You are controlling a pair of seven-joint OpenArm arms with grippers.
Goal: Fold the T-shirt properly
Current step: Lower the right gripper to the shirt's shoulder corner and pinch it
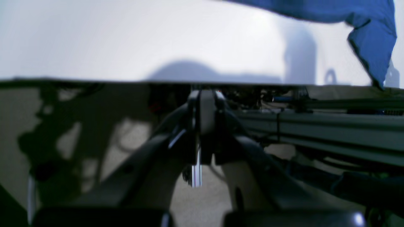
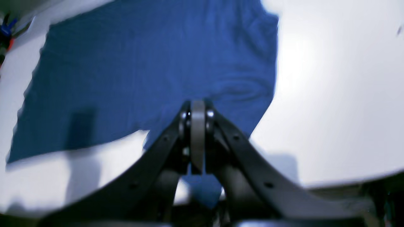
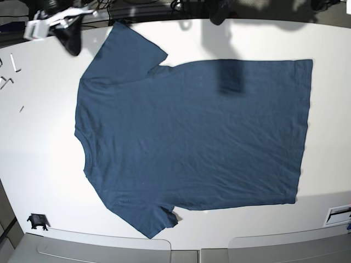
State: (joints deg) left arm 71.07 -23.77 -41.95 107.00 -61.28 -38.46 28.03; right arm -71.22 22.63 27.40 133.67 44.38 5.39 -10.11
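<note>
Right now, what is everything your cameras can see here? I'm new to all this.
T-shirt: one, dark navy blue, spread flat across the middle of the table, neck toward the base view's left.
Table: one, white, under the shirt.
Small metal bits: a few, silvery, at the table's far left edge.
Small clip-like object: one, black, near-left table corner.
Label: one, white, near-right table edge.
Left gripper: one, black, shut, at the table edge, off the shirt.
Right gripper: one, black, shut, over the shirt.
</note>
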